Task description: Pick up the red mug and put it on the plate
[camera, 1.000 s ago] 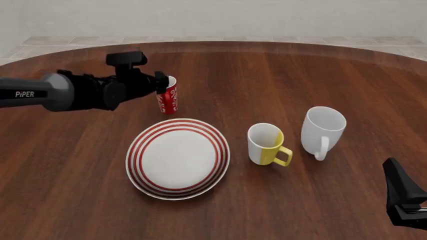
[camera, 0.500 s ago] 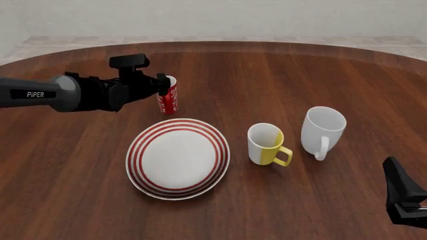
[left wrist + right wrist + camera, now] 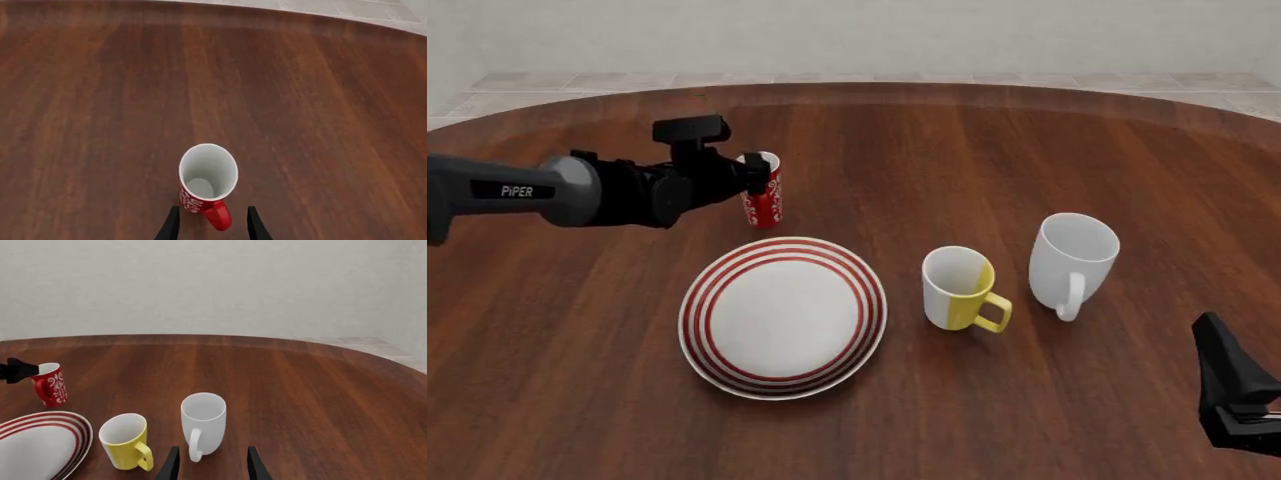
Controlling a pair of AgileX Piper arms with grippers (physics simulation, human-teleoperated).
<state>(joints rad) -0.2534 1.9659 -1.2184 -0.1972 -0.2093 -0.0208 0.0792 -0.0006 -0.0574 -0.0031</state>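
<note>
The red mug [image 3: 767,200] stands upright on the table just beyond the plate [image 3: 783,317], white inside, with white swirls. My left gripper [image 3: 751,177] is open at the mug's left side. In the left wrist view the mug [image 3: 207,176] fills the foreground and its red handle [image 3: 217,217] sits between my two fingertips, with a gap on each side; the left gripper [image 3: 212,227] is not closed on it. My right gripper [image 3: 1234,400] is open and empty at the front right edge, far from the mug. The right wrist view shows the mug [image 3: 51,385] and part of the plate [image 3: 40,445].
A white-and-yellow mug [image 3: 958,288] stands right of the plate, and a plain white mug [image 3: 1072,258] further right. Both also show in the right wrist view, the yellow one [image 3: 124,441] and the white one [image 3: 203,423]. The round wooden table's far edge [image 3: 868,88] lies beyond.
My left arm has slid to the right, bringing its wrist closer to the red mug. The mug, the plate and the right arm have not moved.
</note>
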